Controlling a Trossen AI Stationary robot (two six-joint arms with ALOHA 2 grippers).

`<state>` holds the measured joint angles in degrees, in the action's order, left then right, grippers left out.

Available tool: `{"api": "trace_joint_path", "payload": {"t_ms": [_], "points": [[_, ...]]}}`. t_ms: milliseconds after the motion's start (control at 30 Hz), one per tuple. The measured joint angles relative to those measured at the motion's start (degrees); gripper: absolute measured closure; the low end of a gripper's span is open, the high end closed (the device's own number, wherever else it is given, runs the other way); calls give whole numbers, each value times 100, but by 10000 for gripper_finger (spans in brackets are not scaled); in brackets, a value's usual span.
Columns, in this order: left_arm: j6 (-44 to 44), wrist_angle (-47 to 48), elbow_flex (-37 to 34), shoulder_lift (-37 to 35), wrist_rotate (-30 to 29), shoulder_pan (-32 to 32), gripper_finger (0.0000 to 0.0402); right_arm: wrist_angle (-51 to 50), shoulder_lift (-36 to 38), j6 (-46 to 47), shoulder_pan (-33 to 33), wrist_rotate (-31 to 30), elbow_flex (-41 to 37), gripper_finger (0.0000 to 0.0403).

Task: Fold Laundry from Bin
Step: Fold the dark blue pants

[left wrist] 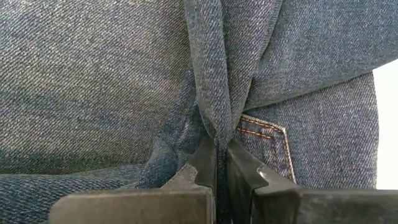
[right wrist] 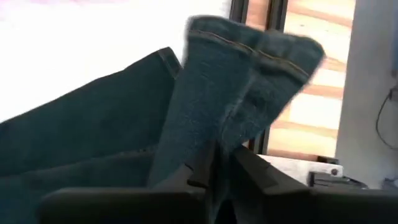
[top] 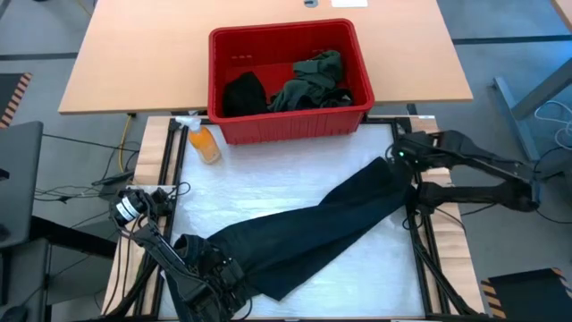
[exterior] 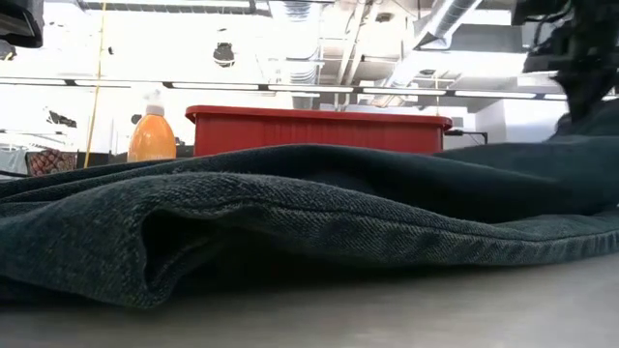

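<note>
Dark denim trousers (top: 322,224) lie stretched slantwise across the white table top, from the near left corner to the right edge; in the low view they fill the foreground (exterior: 290,213). My left gripper (top: 214,273) is shut on their waist end at the near left. My right gripper (top: 404,164) is shut on a leg end at the right edge. The red bin (top: 286,29) stands at the far side, behind the trousers, and holds a black piece (top: 243,92) and an olive-green piece (top: 313,80). My left gripper (left wrist: 216,149) pinches a raised fold of the denim (left wrist: 214,118) between its two fingers, beside a stitched pocket corner (left wrist: 267,134). The fingers come steeply from above. The cloth around the fold lies on the table. My right gripper (right wrist: 221,155) pinches the trouser leg (right wrist: 211,134) between its two fingers, a short way back from the hem (right wrist: 249,50), which sticks out past the fingertips. The fingers slant down from above. This leg end is raised off the table (exterior: 590,126); the remainder of the leg trails down onto it.
An orange spray bottle (top: 204,141) stands at the bin's near left corner, on the table's far left. Black frame rails (top: 420,241) run along the table's sides. A wooden table (top: 134,63) lies behind the bin. White table top shows far left and near right of the trousers.
</note>
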<state>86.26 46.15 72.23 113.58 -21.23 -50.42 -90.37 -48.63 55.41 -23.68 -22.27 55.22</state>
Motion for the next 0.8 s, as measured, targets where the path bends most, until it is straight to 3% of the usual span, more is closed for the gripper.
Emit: {"api": "trace_joint_path", "payload": {"t_ms": [433, 633, 800], "points": [[299, 60, 2, 4, -60, -106, 401, 88, 231, -773, -1087, -228, 1, 214], [229, 63, 2, 2, -60, -64, 401, 1607, 121, -1436, -1150, -1, -33, 205], [173, 63, 4, -2, -24, -21, 401, 1755, -534, -1612, -1504, -350, -411, 216]]}}
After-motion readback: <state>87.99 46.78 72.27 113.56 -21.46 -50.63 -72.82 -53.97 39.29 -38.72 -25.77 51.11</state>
